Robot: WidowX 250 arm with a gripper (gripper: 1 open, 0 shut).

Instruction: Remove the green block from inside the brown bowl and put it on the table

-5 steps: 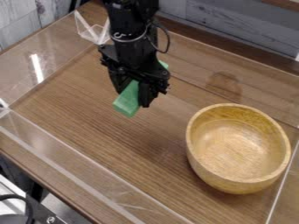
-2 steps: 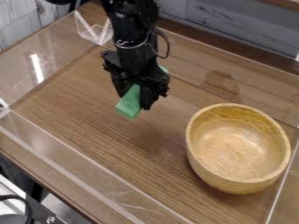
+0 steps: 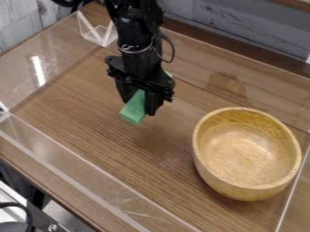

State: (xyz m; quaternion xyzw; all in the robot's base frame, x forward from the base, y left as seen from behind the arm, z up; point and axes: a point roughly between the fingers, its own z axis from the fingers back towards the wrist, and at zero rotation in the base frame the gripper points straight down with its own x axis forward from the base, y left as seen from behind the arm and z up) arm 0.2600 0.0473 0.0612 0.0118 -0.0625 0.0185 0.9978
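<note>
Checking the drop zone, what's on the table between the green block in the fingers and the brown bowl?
Nothing: in the camera view, only bare table lies between the held green block and the empty brown bowl.

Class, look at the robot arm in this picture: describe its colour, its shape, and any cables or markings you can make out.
The arm is black all over, a blocky stack of segments narrowing down to a black gripper with two short fingers. A thin black cable loops out beside its upper part. A small white marking can be made out on the upper part.
</note>
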